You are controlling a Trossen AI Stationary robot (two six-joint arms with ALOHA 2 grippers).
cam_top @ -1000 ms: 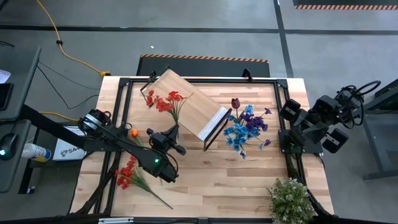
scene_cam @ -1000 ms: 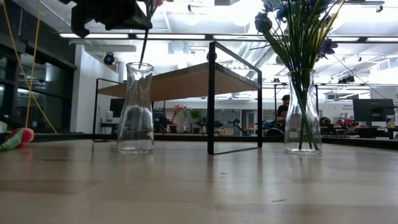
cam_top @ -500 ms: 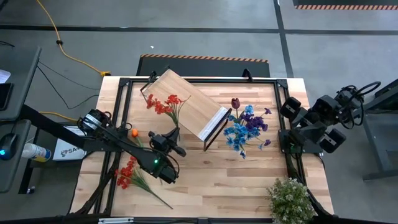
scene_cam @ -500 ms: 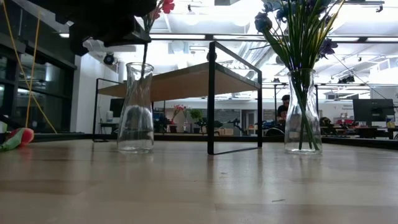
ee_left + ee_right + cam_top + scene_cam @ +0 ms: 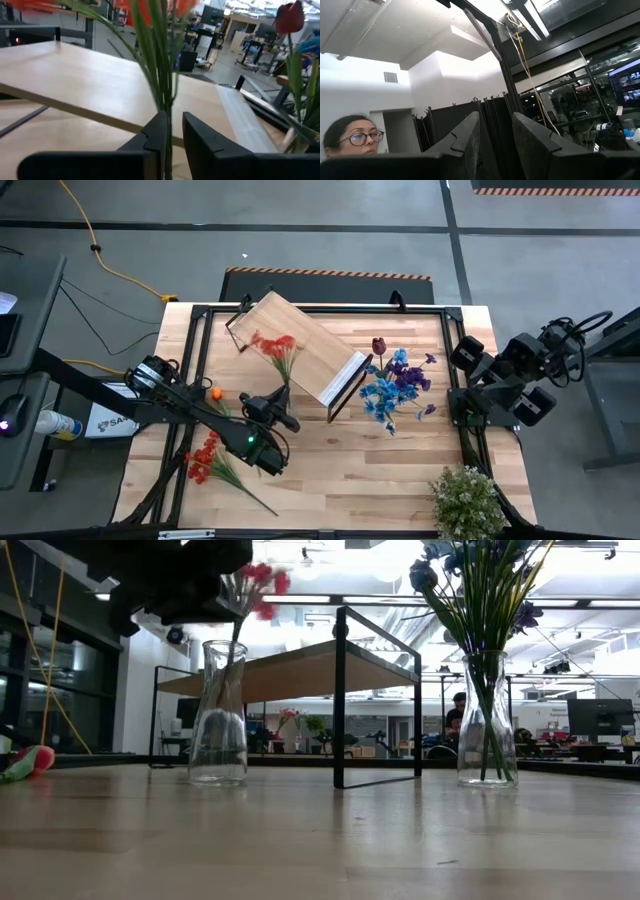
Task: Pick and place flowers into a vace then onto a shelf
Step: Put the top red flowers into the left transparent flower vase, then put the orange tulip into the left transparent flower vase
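Note:
A red-bloomed flower spray point(image 5: 275, 345) stands with its stem in the clear glass vase point(image 5: 220, 715), blooms leaning toward the shelf point(image 5: 300, 345). My left gripper point(image 5: 174, 120) hovers level just above the vase mouth, open, with the stem point(image 5: 165, 75) rising between its fingers. A second vase point(image 5: 487, 720) holds blue and purple flowers and a dark red tulip point(image 5: 379, 345). Another red spray point(image 5: 205, 460) and an orange tulip point(image 5: 216, 394) lie on the table. My right gripper point(image 5: 495, 120) waits, raised, at the table's right edge, open, with nothing between its fingers. My left gripper has a finger on either side of the red spray's stem point(image 5: 167, 125), coming at it level just above the vase mouth. The gap is wider than the stem, which runs close along one finger point(image 5: 156, 135). I cannot tell whether they touch.
The shelf's black frame point(image 5: 340, 700) stands just right of the clear vase. A bushy pale plant point(image 5: 465, 500) sits at the near right corner. Black rails point(image 5: 462, 430) border the table. A person shows in the room beyond in the right wrist view.
My left gripper has sunk a little over the clear vase and opened its fingers. The red spray's stem has gone lower into the vase, and its blooms have swung over toward the shelf, still blurred with motion.

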